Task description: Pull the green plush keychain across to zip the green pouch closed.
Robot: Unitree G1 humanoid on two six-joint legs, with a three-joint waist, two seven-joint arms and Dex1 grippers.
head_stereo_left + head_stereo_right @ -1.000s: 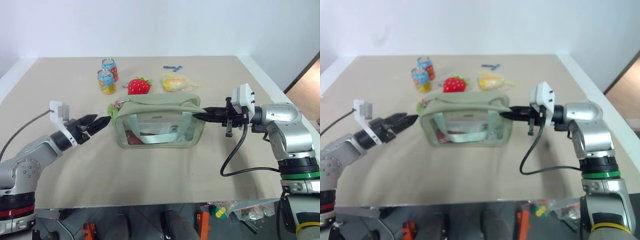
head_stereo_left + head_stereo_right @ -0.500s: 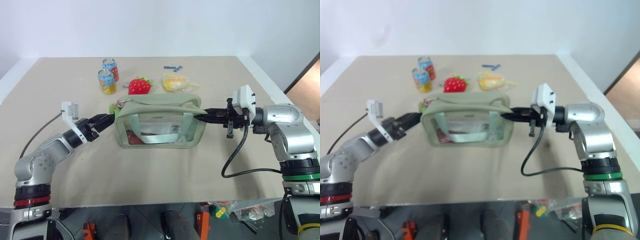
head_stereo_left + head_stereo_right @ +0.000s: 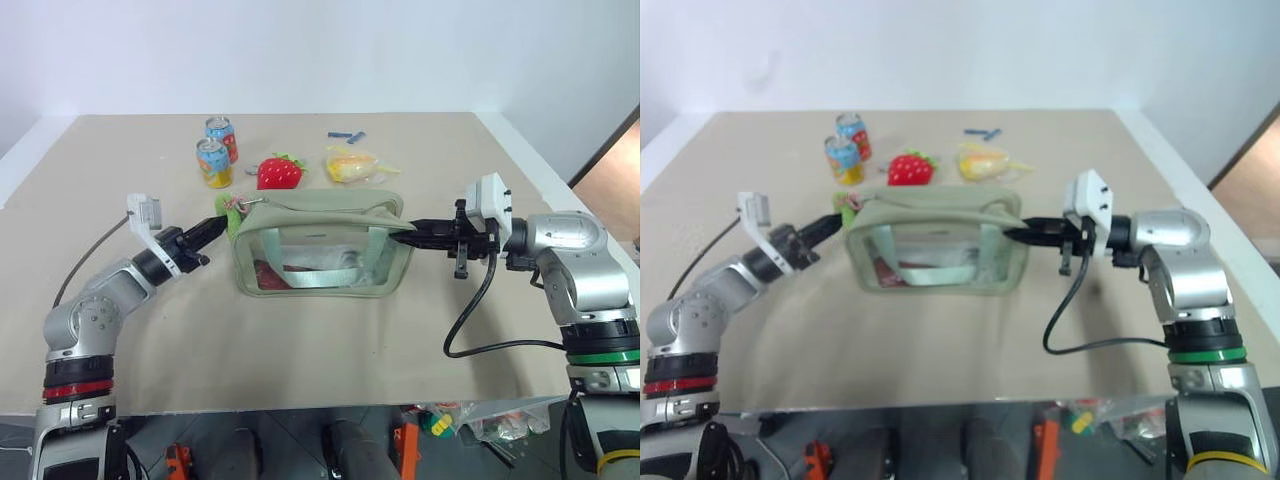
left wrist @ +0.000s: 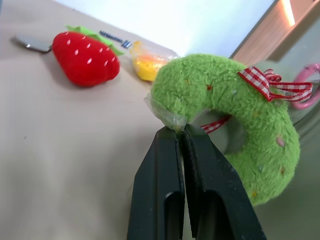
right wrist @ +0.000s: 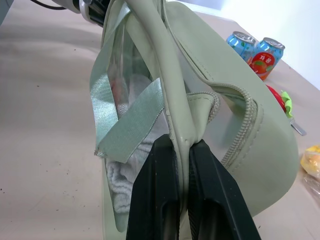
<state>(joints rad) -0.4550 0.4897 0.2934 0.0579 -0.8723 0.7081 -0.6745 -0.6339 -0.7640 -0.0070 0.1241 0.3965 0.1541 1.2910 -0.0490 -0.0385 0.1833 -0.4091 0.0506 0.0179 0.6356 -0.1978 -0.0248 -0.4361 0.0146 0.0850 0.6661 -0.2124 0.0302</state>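
Your left claw (image 4: 181,137) pinches only the keychain's (image 4: 230,120) plastic edge and may slip; your right claw (image 5: 182,150) clamps the pouch (image 3: 320,240) at 3 o'clock.

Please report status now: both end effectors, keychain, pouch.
Left end effector shut on keychain. Right end effector shut on pouch end. Zip path clear.

On the beige desk (image 3: 940,330) the green pouch (image 3: 936,250) stands upright in the middle. The left tool (image 3: 836,220) is closed at the green plush keychain (image 3: 848,208), at the pouch's left top corner. The right tool (image 3: 1012,233) is closed on the pouch's right end. Behind the pouch are two drink cans (image 3: 845,148), a red strawberry toy (image 3: 909,168) and a yellow packet (image 3: 983,161).
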